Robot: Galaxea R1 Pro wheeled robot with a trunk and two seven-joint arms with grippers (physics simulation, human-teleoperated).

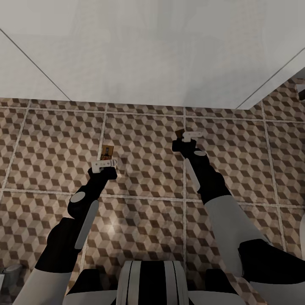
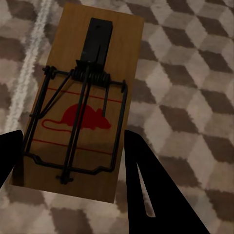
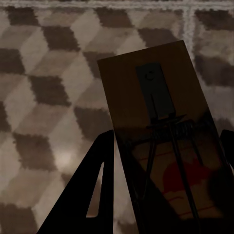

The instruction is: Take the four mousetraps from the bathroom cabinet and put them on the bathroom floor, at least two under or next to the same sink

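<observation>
Two mousetraps are in view, each a small tan wooden board with dark wire parts and a red mouse mark. My left gripper is shut on one mousetrap, held a little above the bathroom floor. In the left wrist view this mousetrap sits between the two dark fingers. My right gripper is shut on the other mousetrap, farther forward. The right wrist view shows that mousetrap in shadow between the fingers. The cabinet is in view.
The white cabinet front rises beyond the cube-patterned tiles and angles in at the right. A dark object sits at the right edge by the cabinet. A grey item shows at the lower left. Open tiled floor lies between the arms.
</observation>
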